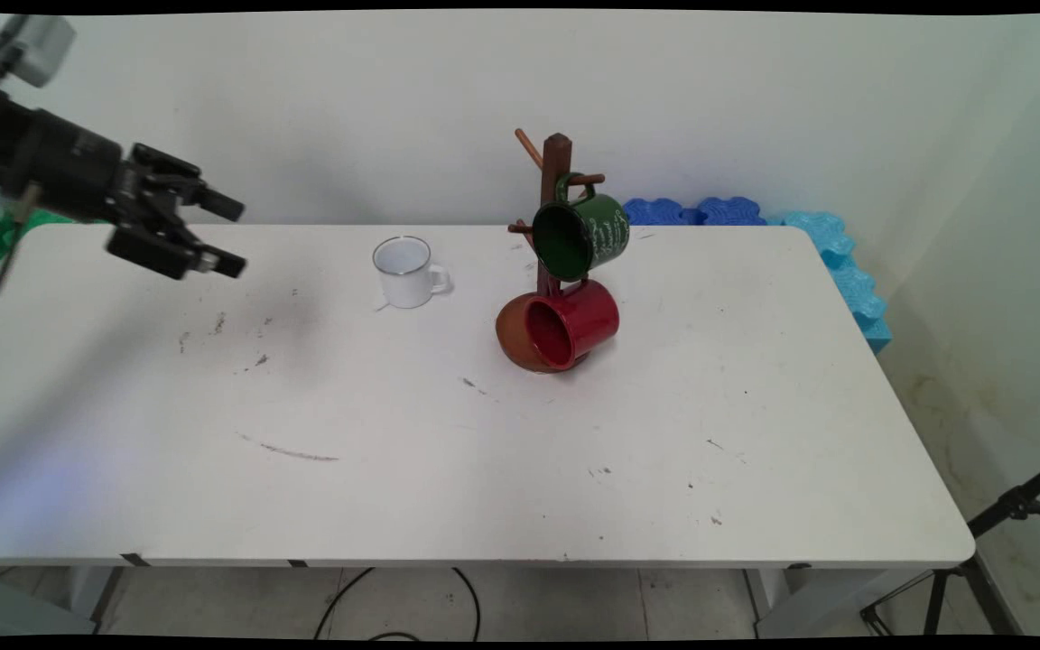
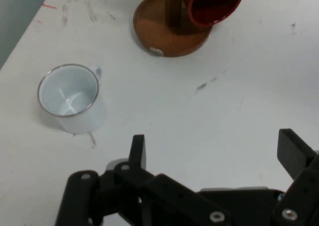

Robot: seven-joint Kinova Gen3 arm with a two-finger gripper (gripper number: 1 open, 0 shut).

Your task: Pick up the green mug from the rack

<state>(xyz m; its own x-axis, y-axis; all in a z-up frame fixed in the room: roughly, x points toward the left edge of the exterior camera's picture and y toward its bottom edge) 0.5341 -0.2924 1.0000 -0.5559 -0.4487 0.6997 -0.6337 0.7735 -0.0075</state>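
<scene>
Currently the tool [image 1: 233, 236] hangs above the tabletop [image 1: 448, 451] at its left end, fingers spread and holding nothing. Nearest it stands a white mug [image 1: 405, 271], upright and well apart. Beyond, a green mug [image 1: 585, 236] and a red mug [image 1: 571, 322] hang on the wooden mug tree [image 1: 555, 158]

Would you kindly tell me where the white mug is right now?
In the main view the white mug stands upright on the table, left of the mug tree and right of the open, empty tool.
</scene>
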